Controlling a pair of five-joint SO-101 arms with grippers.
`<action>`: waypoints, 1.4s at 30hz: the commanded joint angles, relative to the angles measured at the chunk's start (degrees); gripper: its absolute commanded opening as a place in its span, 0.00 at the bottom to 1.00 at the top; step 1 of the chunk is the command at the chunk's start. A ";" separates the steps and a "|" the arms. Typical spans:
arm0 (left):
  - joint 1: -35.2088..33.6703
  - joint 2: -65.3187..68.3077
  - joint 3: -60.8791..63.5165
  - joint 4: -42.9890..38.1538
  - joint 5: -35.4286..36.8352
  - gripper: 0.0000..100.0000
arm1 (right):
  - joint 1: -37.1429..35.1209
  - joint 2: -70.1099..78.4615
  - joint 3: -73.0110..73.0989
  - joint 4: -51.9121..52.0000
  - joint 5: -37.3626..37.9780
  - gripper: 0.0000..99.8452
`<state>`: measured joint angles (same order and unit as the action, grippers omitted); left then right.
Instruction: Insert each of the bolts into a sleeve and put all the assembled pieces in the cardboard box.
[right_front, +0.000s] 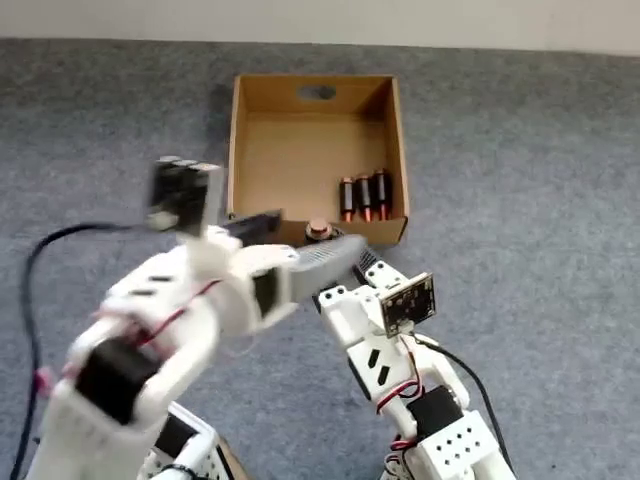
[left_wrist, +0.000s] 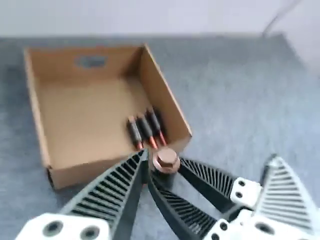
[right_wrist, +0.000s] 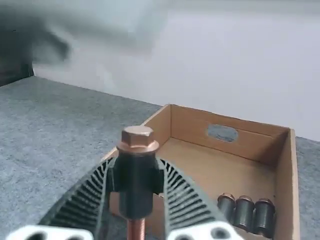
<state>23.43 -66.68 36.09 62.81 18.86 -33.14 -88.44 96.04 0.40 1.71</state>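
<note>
Soft, even overhead light, shadows faint. The left arm (right_front: 190, 300) smears with motion; the cardboard box (left_wrist: 85, 115) beyond it looks sharp, as does the sleeve (right_wrist: 131, 192) in the right gripper (right_wrist: 135, 170)

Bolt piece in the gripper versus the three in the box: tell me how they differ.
The held piece stands upright, clamped in the right gripper; the three pieces lie flat. The held piece is at the cardboard box's near wall; the three pieces rest side by side in a corner of its floor. All are copper-coloured bolts in dark sleeves.
</note>
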 joint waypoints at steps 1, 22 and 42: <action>-8.48 -5.05 -2.24 2.55 -0.18 0.12 | -0.04 -1.01 6.11 -1.27 0.35 0.01; -57.63 -29.23 58.86 -10.73 -42.37 0.04 | -0.04 0.57 -37.58 40.48 0.35 0.01; -56.22 -36.97 61.14 5.45 -42.73 0.04 | 8.92 78.29 -85.76 40.22 -3.16 0.01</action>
<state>-33.45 -103.25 96.31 68.09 -23.52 -23.47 -18.11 19.03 42.15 1.27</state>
